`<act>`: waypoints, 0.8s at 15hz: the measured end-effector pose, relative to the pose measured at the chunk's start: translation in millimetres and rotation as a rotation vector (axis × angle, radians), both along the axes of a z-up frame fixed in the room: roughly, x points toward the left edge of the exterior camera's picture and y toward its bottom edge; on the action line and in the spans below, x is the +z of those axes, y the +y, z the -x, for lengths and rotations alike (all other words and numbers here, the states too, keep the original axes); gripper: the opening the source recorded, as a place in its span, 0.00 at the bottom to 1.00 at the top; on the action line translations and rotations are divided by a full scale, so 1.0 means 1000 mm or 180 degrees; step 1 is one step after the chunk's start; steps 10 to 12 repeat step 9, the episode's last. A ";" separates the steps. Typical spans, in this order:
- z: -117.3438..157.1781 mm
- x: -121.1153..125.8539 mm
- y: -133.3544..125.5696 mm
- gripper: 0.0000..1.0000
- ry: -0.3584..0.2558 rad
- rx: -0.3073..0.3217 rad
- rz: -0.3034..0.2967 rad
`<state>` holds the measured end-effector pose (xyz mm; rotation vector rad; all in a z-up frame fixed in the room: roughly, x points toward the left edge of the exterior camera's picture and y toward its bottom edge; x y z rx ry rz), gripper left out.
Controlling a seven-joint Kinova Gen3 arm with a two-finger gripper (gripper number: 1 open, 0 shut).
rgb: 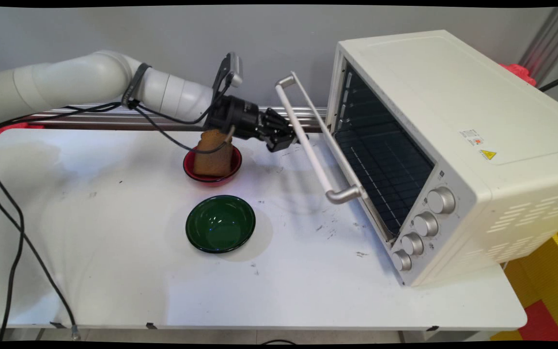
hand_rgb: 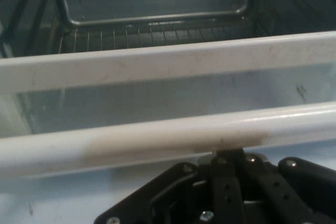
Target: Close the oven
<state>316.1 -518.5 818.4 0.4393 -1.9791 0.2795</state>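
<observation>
My gripper (rgb: 289, 140) is shut, and its joined fingertips rest against the white bar handle (rgb: 308, 145) of the oven door, near the bar's middle. The door of the white toaster oven (rgb: 453, 121) hangs partly open, tilted out toward the table. In the hand view the handle (hand_rgb: 157, 140) runs across just above the gripper (hand_rgb: 229, 153), hiding the tips. Beyond it are the door's glass (hand_rgb: 157, 98) and the wire rack (hand_rgb: 157, 30) inside the dark oven. Nothing is held between the fingers.
A red bowl (rgb: 196, 173) with a brown slice of bread (rgb: 215, 154) standing in it sits just below my wrist. A dark green bowl (rgb: 220, 223) lies nearer the front. Black cables (rgb: 17, 232) hang down at the table's left side.
</observation>
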 end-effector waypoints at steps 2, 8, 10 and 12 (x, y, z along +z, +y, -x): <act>0.005 0.005 -0.004 0.00 0.0041 0.0002 0.0027; 0.014 0.016 -0.011 0.00 0.0112 -0.0004 0.0071; 0.014 0.018 -0.011 0.00 0.0114 -0.0005 0.0076; 0.014 0.018 -0.011 0.00 0.0114 -0.0005 0.0076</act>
